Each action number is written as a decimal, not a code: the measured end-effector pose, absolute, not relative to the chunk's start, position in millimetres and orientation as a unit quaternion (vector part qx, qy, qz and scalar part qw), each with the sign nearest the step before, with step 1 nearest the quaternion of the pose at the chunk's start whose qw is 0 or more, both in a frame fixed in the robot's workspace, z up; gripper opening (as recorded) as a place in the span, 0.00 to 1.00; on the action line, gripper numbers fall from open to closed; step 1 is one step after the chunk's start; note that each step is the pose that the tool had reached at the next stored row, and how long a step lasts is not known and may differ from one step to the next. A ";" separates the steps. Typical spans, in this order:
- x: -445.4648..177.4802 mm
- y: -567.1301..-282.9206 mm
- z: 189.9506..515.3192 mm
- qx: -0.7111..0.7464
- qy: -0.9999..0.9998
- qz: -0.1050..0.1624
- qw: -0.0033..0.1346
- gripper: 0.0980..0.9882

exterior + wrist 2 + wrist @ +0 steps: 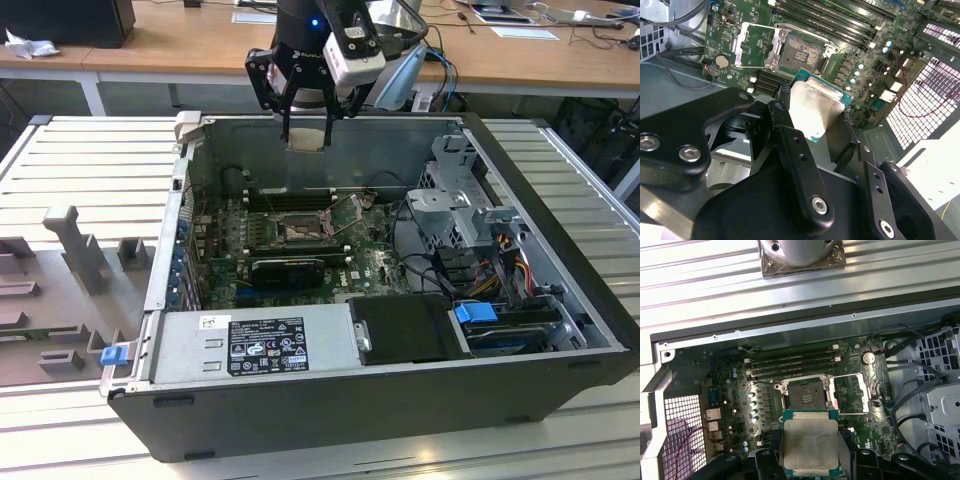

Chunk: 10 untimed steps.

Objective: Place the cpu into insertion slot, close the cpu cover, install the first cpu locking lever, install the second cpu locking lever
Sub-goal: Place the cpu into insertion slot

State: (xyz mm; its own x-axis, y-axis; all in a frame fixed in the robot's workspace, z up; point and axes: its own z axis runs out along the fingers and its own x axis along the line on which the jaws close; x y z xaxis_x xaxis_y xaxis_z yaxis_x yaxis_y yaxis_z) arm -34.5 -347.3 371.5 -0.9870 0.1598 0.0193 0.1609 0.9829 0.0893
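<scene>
Clamping the flat square cpu point(810, 445) by opposite edges in the black metal claw point(306, 130), pale matte-silver face ringed in green. Held above the open black case point(400, 400), well apart from the square dark-framed insertion slot point(805, 395), brownish at its centre. Just beside the slot, on the exterior view's right: thin silvery cpu cover point(347, 213), flipped open.

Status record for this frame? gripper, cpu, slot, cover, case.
gripper: shut on the cpu, raised above the motherboard
cpu: held, metal face visible in both wrist views, not yet seated
insertion slot: empty, contacts exposed
cpu cover: swung open beside the slot
case: open on its side, board exposed
</scene>
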 end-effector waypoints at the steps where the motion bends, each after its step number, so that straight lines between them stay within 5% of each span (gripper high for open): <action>1: -34.5 -347.3 371.5 -0.082 -0.996 -0.045 0.006 0.48; 10: -34.5 -347.3 371.5 -0.089 -0.995 -0.045 0.006 0.48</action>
